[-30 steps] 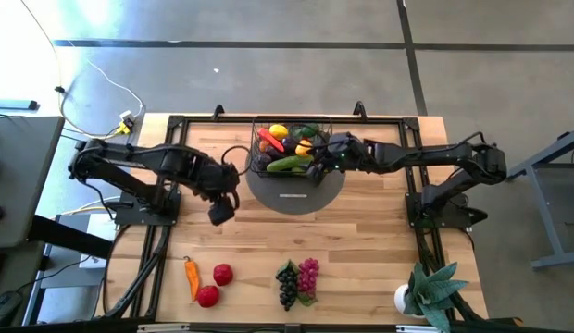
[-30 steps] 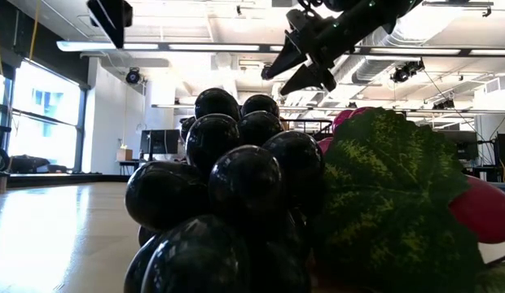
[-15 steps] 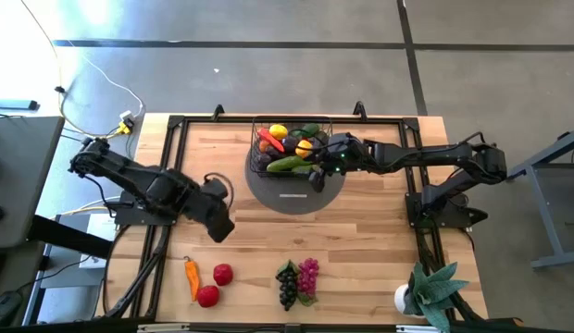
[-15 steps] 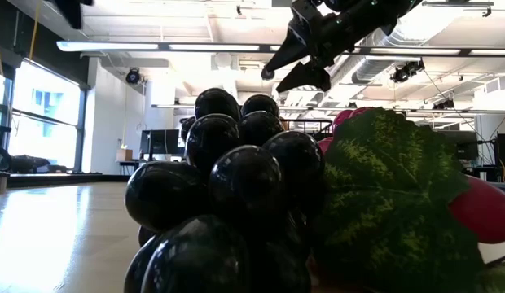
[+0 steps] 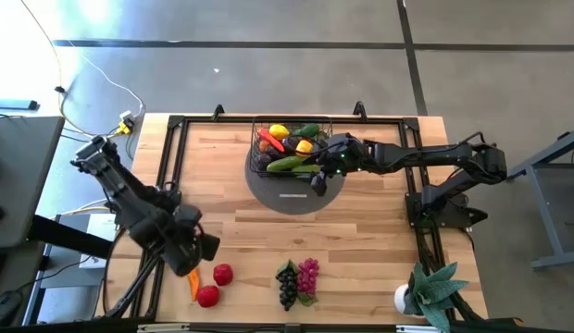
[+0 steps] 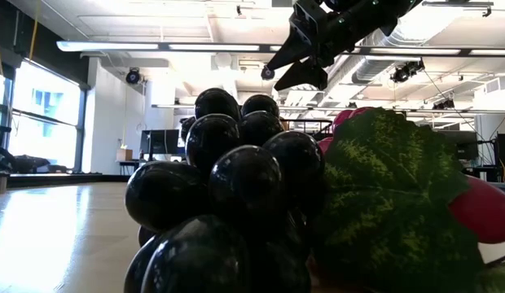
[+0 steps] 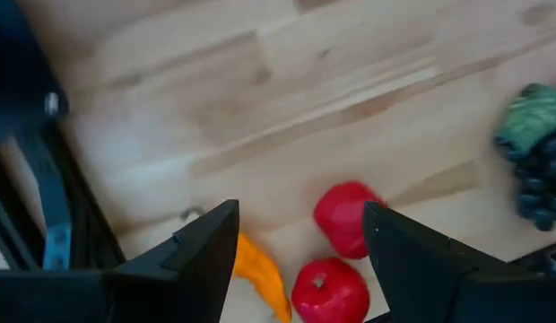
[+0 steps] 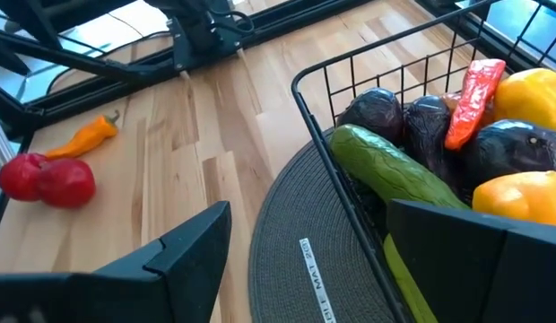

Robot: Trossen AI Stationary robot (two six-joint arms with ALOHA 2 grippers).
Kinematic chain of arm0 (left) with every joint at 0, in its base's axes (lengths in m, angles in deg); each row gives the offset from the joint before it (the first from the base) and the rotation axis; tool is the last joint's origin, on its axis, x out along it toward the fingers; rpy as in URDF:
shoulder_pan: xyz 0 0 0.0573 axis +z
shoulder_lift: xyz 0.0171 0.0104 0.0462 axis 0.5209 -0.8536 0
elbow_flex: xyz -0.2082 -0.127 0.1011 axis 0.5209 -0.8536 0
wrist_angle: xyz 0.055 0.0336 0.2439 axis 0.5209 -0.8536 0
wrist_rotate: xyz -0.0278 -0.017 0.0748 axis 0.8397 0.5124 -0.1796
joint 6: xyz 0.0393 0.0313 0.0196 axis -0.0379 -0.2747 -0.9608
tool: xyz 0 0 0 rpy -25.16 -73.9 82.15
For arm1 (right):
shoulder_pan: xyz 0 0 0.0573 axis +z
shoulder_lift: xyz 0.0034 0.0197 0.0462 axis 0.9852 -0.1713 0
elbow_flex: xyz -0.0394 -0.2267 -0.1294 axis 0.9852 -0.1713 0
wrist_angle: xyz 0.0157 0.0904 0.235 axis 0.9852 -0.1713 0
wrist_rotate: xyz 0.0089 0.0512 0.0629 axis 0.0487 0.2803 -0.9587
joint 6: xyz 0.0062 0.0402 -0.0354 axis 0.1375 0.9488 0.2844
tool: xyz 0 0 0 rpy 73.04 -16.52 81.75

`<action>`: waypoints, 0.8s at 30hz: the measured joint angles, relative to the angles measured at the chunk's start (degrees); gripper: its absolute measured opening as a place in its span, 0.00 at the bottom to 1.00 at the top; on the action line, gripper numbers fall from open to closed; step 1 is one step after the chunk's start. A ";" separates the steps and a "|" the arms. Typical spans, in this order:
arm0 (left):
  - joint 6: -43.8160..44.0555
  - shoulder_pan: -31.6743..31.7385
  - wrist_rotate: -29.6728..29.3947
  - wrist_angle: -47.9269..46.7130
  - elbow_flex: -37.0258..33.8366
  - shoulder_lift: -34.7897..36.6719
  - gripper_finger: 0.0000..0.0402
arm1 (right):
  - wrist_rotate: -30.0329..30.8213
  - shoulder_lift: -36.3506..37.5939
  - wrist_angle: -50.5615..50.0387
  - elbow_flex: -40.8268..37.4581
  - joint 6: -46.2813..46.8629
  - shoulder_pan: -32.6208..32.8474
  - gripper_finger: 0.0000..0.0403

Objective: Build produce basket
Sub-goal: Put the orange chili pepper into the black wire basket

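Note:
The black wire basket (image 5: 254, 139) stands on a grey round disc (image 5: 294, 194) at the table's far middle. It holds a cucumber (image 8: 390, 170), yellow and red peppers and dark eggplants. Near the front edge lie an orange pepper (image 7: 260, 274), two red tomatoes (image 7: 347, 218) (image 7: 330, 292) and the dark and purple grapes (image 5: 296, 280). My left gripper (image 5: 196, 254) (image 7: 300, 242) hangs open, pointing down, over the orange pepper and tomatoes, and nothing is between its fingers. My right gripper (image 5: 317, 180) (image 8: 314, 260) hovers open beside the basket's near right corner, above the disc.
A potted green plant (image 5: 433, 291) stands at the near right corner. Black frame rails (image 5: 167, 166) run along the table's left, right and far sides. The dark grapes (image 6: 228, 187) and their leaf (image 6: 391, 187) fill the low view. Bare wood lies between disc and produce.
My left gripper has swung from beside the disc toward the table's near left corner, sinking a little and rolling about its own axis. It now hangs over the orange pepper. Its fingers have stayed apart. My right gripper has kept its place.

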State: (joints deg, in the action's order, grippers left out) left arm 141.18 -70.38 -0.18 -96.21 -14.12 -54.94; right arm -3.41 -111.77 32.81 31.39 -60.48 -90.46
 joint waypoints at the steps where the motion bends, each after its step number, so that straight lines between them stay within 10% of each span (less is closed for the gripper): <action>1: 2.65 -1.26 0.39 0.50 -0.85 0.01 0.57 | -0.03 0.00 0.00 0.00 -0.21 0.00 0.70; 24: 16.49 -9.87 12.46 13.55 -11.31 -10.41 0.57 | -0.03 0.00 -0.17 0.00 -0.68 -0.02 0.70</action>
State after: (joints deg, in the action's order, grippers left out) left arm 157.66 -80.24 12.28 -82.66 -25.43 -65.35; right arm -3.44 -111.77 32.63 31.39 -61.16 -90.48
